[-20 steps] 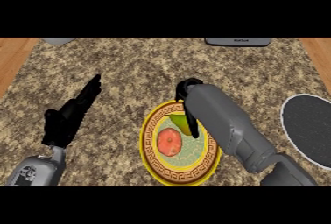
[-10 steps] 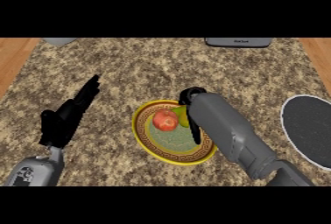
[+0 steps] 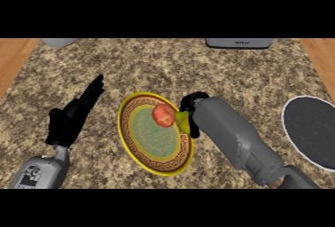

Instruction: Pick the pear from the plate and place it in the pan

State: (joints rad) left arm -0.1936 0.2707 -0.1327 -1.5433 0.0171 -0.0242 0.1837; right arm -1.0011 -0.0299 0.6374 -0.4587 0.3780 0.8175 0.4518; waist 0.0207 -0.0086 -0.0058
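The right hand is closing on the pear at the plate's right rim, apparently curling round it; the pan is lying at the worktop's right edge, the left hand resting open.

My left robot hand sits at the view's left, fingers straight and pointing up and away, open, holding nothing, grey forearm coming in from the lower left corner. My right forearm runs diagonally from the lower right toward centre; the right robot hand is mostly hidden behind the wrist, so I can't read its fingers.
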